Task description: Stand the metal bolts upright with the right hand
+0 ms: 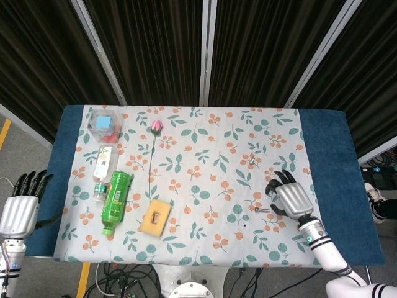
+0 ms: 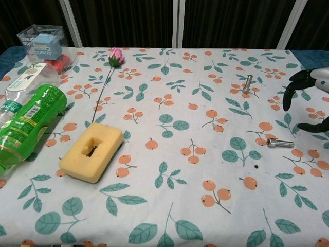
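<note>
One metal bolt [image 1: 252,162] [image 2: 247,83] stands upright on the floral cloth, right of centre and free of any hand. A second bolt [image 1: 263,210] [image 2: 279,142] lies flat on its side nearer the front edge. My right hand [image 1: 288,197] [image 2: 307,77] hovers just right of the lying bolt, dark fingers spread and curved downward, holding nothing. It does not touch the bolt. My left hand [image 1: 22,208] hangs off the table's left side, fingers apart and empty.
A yellow sponge [image 1: 155,216] [image 2: 92,151] lies front left. A green bottle [image 1: 115,202] [image 2: 25,123], a clear bottle [image 1: 104,171], a plastic box [image 1: 103,122] [image 2: 43,38] and a pink rose [image 1: 156,126] [image 2: 116,55] occupy the left side.
</note>
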